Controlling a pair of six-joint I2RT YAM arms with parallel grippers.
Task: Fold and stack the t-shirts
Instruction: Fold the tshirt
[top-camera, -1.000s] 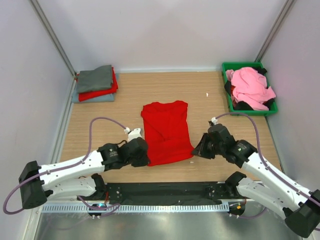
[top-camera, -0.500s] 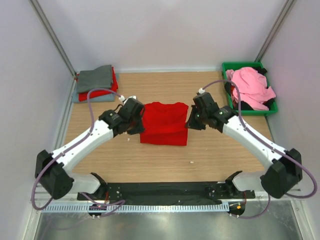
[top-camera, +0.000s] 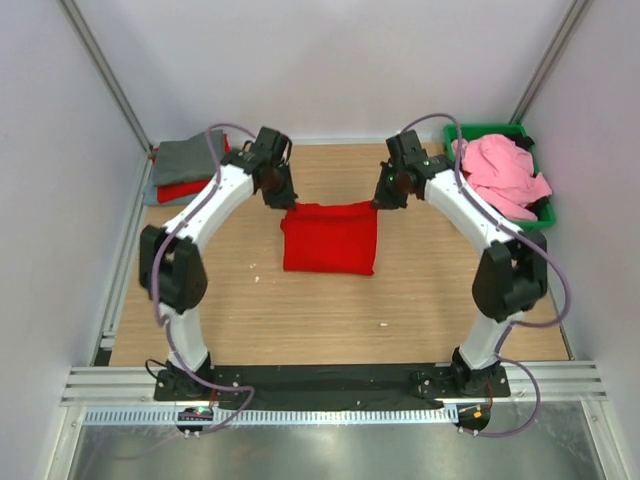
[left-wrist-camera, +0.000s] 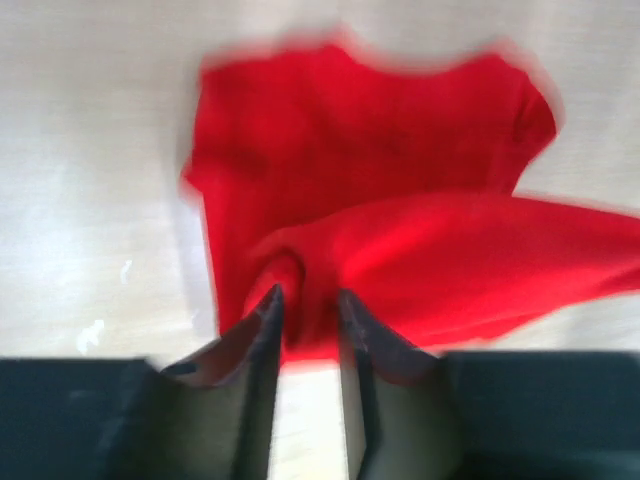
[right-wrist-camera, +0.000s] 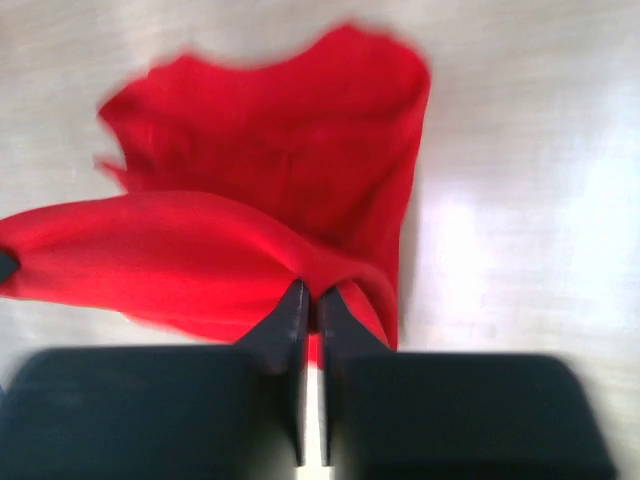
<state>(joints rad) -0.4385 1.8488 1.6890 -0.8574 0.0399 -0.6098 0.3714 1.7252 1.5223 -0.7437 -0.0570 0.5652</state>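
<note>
The bright red t-shirt (top-camera: 330, 240) lies mid-table, folded over into a short rectangle. Both arms reach out to its far edge. My left gripper (top-camera: 283, 200) is at the far left corner, my right gripper (top-camera: 380, 200) at the far right corner. In the left wrist view the left gripper (left-wrist-camera: 305, 292) has its jaws slightly apart with a bunch of the red t-shirt (left-wrist-camera: 370, 150) still between the tips. In the right wrist view the right gripper (right-wrist-camera: 312, 290) is just starting to open on a fold of the red t-shirt (right-wrist-camera: 280, 170). The raised edge spans between the two grippers.
A stack of folded t-shirts (top-camera: 190, 165), grey on red on light blue-grey, sits at the far left corner. The green bin (top-camera: 480, 130) at the far right holds a pink t-shirt (top-camera: 500, 170) over dark cloth. Small white specks (top-camera: 252, 268) lie on the wood.
Both grippers carried the near hem away from the bases over the shirt to its far edge, folding it in half. The left jaws have parted slightly.
</note>
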